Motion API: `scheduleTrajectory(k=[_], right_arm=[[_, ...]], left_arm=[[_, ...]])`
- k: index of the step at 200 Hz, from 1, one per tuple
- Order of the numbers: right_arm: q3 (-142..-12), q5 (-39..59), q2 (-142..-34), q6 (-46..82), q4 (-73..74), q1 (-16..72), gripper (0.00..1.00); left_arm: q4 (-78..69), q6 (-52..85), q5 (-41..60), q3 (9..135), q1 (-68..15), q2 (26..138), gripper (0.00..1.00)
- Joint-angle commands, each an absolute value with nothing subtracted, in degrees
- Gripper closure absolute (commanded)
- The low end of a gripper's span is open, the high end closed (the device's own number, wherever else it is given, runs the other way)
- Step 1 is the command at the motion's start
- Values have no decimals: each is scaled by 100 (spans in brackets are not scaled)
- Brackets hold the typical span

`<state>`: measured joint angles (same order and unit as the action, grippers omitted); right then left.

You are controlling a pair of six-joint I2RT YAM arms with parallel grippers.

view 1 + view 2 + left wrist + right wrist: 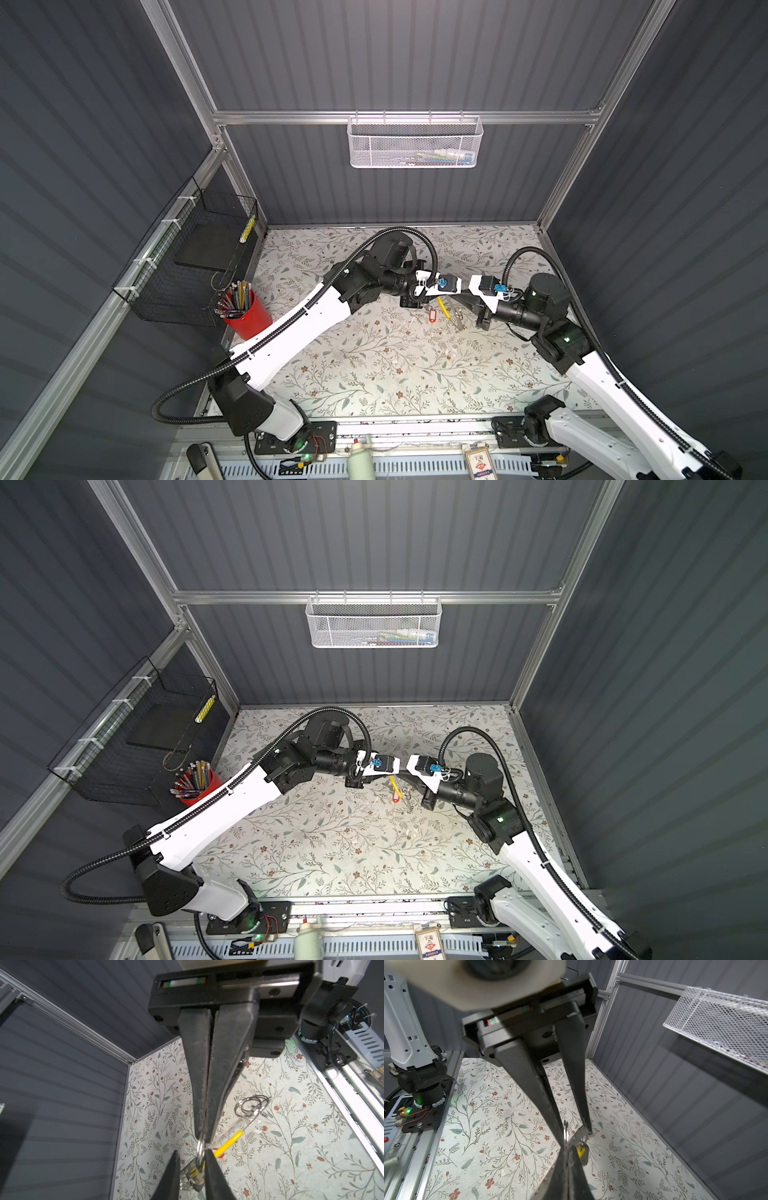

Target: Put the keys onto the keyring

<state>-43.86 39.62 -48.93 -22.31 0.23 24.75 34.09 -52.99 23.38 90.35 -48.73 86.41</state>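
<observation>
**A:** Where's the keyring [228, 1142]?

**B:** Lower centre of the left wrist view, with its yellow piece well above the floral table [291, 1126]. The right gripper [204, 1138] is clenched on its wire end.

**A:** And the left gripper [192, 1154]?

**B:** Its jaws stand narrowly apart around a key [196, 1180] and its small ring. I cannot tell whether they pinch it.

**A:** Progress?

**B:** Threading looks begun, not finished. The red tag [432, 312] sits beside the yellow piece, right of centre in a top view. Whether it's on the hoop is unclear.

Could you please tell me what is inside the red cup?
Pens and pencils stand in the red cup; their lower ends and the cup's bottom are hidden.
</observation>
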Motion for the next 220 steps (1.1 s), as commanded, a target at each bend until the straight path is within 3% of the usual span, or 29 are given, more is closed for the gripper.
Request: scheduleTrajectory(k=[1,43,64,92,121,155,220], right_arm=[[-4556,4064,-4869,-2296,37,2485,100],[-4510,4025,-4826,-2339,40,2487,100],[-4421,3922,-4762,-2364,103,2484,100],[-4061,3670,-4540,-2377,488,2469,88],[-3554,3585,-4280,-2145,1227,2418,77],[-3336,4000,-4266,-1836,1730,2371,78],[-3486,4771,-4563,-1684,1727,2329,79]], left_arm=[[3544,-5246,2476,9268,-4905,8745,83],[3476,-5000,2785,9282,-4901,8829,100],[3411,-4872,2932,9256,-4899,8842,100],[3207,-4766,3103,9062,-4871,8735,100],[2646,-4459,3930,8680,-4606,8534,100],[2044,-4148,4638,8344,-4394,8386,100],[2088,-4451,4868,8305,-4395,8376,100]])
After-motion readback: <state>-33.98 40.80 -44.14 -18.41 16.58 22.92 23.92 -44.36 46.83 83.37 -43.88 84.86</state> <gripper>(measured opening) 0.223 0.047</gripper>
